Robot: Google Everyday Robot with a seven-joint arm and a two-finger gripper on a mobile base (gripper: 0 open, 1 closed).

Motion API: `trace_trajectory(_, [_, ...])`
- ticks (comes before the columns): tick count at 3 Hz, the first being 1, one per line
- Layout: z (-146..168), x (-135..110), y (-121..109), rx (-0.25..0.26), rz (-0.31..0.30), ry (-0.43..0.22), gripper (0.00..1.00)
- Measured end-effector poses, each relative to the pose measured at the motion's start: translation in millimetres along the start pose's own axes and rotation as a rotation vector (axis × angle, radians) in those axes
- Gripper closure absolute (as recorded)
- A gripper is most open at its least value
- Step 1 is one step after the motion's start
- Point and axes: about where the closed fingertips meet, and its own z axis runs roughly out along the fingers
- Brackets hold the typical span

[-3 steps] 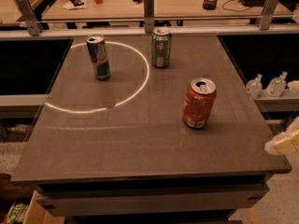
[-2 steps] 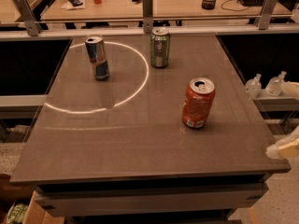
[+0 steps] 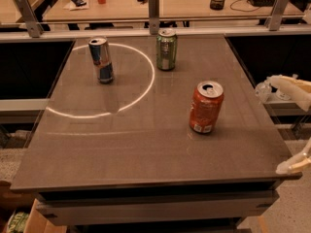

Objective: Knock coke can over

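1. The coke can (image 3: 206,107) stands upright on the right half of the tabletop (image 3: 97,144). It is closer to the right edge than to the left and roughly midway between the far and near edges. Its silver top with the pull-tab faces up, and a white label patch shows near its base.
2. The tool (image 3: 292,165) shows as a pale shape just off the tabletop's near right corner, well apart from the coke can. It is spread.
3. A slim blue-and-silver can (image 3: 101,60) stands upright toward the far left corner.
4. A green can (image 3: 166,49) stands upright near the middle of the far edge.
5. A bright ring of light (image 3: 146,84) curves across the left half of the tabletop, and the blue-and-silver can stands inside it.
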Motion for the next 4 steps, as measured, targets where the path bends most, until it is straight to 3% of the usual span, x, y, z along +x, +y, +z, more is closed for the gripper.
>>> trace_trajectory(1, [0.1, -0.1, 0.0, 0.000, 0.000, 0.000, 0.00])
trace_trajectory(3, [31.0, 19.5, -23.6, 0.076, 0.048, -0.107, 0.00])
trace_trajectory(4, [54.9, 26.9, -38.6, 0.065, 0.072, -0.153, 0.00])
